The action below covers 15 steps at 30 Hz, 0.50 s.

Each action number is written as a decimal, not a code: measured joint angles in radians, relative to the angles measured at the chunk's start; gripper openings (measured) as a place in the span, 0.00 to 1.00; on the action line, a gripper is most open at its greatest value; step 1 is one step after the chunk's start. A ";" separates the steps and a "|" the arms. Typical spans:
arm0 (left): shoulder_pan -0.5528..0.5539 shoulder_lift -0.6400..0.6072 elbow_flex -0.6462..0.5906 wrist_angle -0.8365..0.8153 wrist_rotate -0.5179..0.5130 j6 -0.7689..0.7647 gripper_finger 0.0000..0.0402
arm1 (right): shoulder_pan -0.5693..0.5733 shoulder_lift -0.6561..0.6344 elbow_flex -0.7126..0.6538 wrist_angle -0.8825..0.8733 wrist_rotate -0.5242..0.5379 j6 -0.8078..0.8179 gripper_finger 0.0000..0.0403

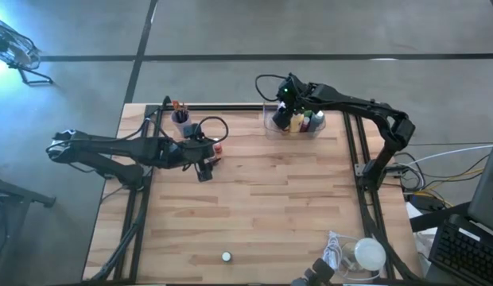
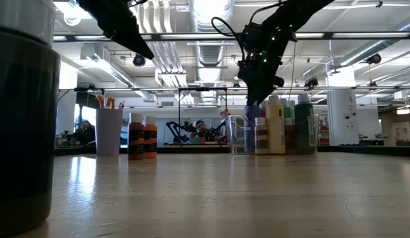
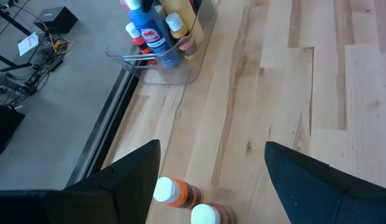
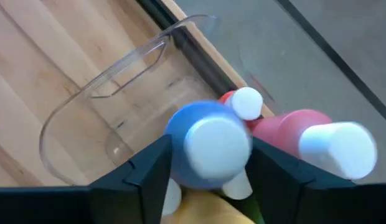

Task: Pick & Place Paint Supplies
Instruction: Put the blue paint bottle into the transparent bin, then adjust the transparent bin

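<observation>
Here, at the left of the desk (image 1: 254, 206), the left end effector (image 1: 205, 168) hangs high over the wood with its fingers (image 3: 127, 177) spread wide and nothing between them. Two orange bottles (image 3: 190, 202) with white caps stand side by side beneath and between those fingers, untouched; in the low view the same pair stands upright beside the purple cup (image 1: 181, 121), which holds a few thin brushes (image 2: 104, 101) poking up from its rim.

Farther right, near the desk's back edge, sits the clear plastic tray (image 1: 272, 127), crowded on one side with upright bottles: a blue bottle (image 4: 208, 146), a pink bottle (image 4: 292, 127), a yellow bottle (image 2: 276, 125) and a green bottle (image 1: 308, 121) among them. The right end effector (image 1: 288, 107) reaches down into that tray, one finger on each side of the blue bottle's neck and very close to it; whether they actually press on it cannot be told. The tray's other end lies bare.
</observation>
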<state>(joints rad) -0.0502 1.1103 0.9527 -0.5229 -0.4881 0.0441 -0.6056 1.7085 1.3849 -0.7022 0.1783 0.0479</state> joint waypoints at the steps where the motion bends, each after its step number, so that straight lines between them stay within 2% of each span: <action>1: 0.000 0.000 0.000 0.000 0.000 0.000 0.73 | 0.000 -0.001 -0.001 -0.004 0.000 -0.003 0.50; 10: 0.000 0.000 0.000 0.000 0.000 0.004 0.73 | 0.003 -0.061 -0.002 -0.001 0.004 -0.019 0.56; 15: 0.000 0.000 -0.001 0.000 0.000 0.004 0.73 | 0.006 -0.145 -0.002 -0.001 0.004 -0.026 0.56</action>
<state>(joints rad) -0.0502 1.1103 0.9520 -0.5232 -0.4877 0.0479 -0.5995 1.5638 1.3834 -0.7037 0.1826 0.0219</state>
